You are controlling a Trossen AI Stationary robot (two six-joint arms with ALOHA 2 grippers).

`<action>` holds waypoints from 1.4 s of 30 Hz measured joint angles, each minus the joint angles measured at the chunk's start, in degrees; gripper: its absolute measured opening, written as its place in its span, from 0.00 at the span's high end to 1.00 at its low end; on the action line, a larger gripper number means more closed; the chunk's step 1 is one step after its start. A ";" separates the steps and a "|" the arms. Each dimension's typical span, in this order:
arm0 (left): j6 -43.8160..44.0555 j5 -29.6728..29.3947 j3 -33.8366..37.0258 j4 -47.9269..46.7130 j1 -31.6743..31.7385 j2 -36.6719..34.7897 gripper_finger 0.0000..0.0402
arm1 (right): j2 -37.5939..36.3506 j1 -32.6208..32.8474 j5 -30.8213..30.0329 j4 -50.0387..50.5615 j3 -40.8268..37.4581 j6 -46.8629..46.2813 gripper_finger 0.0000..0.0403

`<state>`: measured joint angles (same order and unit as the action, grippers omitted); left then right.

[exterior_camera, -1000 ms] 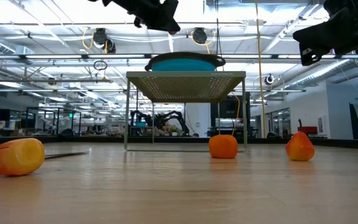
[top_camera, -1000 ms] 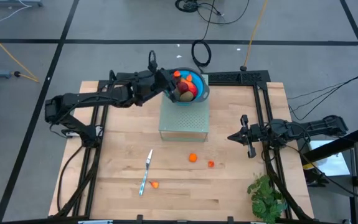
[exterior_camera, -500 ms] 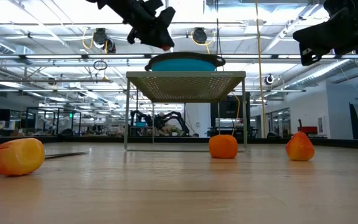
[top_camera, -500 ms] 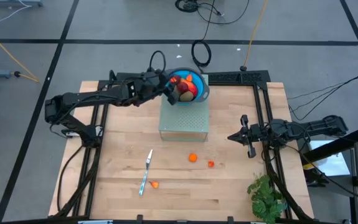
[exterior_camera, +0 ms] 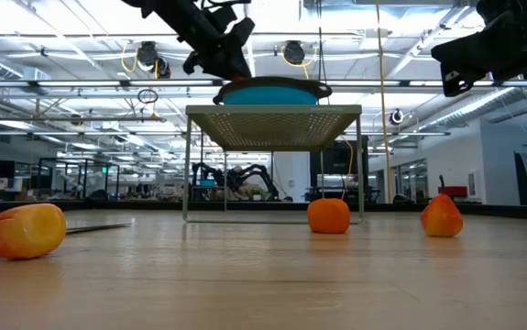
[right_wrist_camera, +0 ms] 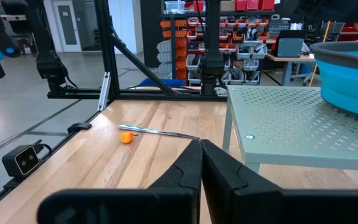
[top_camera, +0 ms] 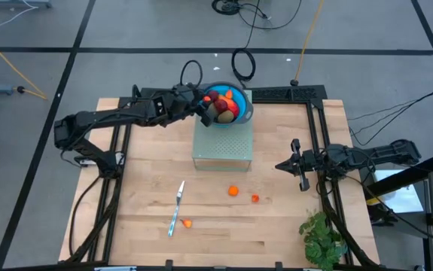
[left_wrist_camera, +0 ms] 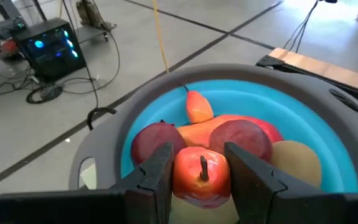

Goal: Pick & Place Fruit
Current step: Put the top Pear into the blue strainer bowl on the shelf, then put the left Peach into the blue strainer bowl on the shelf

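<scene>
left gripper [left_wrist_camera: 198, 171] fingers part-closed across small glossy red toy apple [left_wrist_camera: 202, 176]: likely light, rigid, slippery; grip mid-body.

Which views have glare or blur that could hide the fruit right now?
Low view: ceiling lights glare behind the left gripper, and the near orange piece looks soft. Left wrist view: sharp on the red apple between the fingers. High view: evenly lit, the blue bowl clear.
</scene>
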<state>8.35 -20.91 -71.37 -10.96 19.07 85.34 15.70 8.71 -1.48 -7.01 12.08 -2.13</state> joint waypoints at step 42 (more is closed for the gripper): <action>-5.07 -0.51 0.04 -0.10 0.67 0.53 0.41 | -0.02 0.00 -0.22 -0.02 0.00 -0.15 1.00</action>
<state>3.28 -21.42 -71.33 -11.06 19.75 85.88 15.68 8.71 -1.69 -7.03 12.08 -2.28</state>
